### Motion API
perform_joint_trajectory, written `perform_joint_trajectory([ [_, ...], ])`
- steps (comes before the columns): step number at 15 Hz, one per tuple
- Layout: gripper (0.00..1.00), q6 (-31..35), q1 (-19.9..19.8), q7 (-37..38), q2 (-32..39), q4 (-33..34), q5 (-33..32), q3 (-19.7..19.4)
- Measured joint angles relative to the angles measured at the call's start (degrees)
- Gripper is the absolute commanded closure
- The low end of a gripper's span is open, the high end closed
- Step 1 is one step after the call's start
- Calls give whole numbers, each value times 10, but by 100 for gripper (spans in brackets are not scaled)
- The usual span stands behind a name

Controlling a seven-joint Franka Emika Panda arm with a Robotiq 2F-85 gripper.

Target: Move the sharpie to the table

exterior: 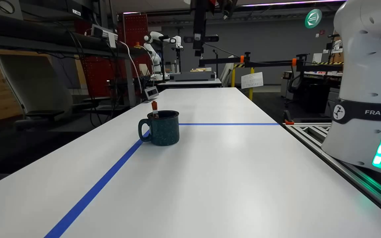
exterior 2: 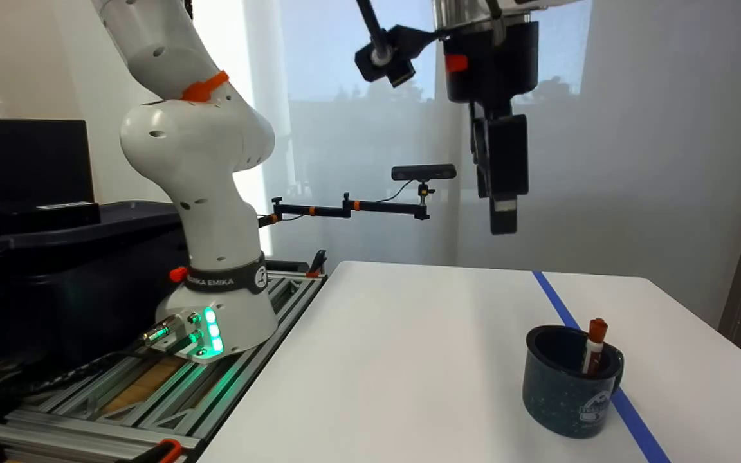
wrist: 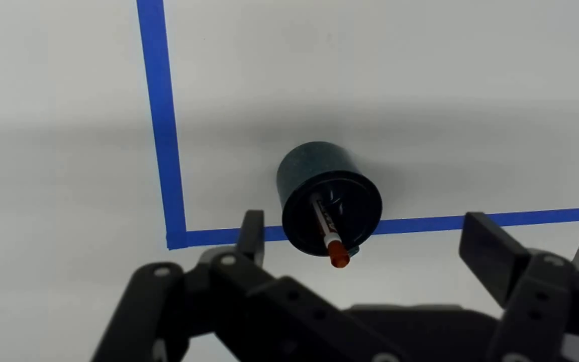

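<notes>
The sharpie stands tilted inside the dark teal mug, its reddish-brown cap above the rim. In an exterior view its white band and part of its barrel show in the mug. The mug stands on the white table, beside the blue tape. My gripper hangs well above the table, pointing down. In the wrist view my gripper is open and empty, its fingers wide apart. The sharpie shows between them, farther below, with its barrel running into the mug.
Blue tape lines form a corner near the mug. The white robot base with a green light stands beside the table. A camera on a black arm stands beyond the table. A small grey device sits at the table's far edge.
</notes>
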Motion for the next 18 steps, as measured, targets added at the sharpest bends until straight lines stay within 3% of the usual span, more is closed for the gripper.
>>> perform_joint_trajectory([
  [10, 0, 102, 2, 13, 137, 32, 25, 48],
  [18, 0, 136, 1, 35, 222, 84, 28, 82],
])
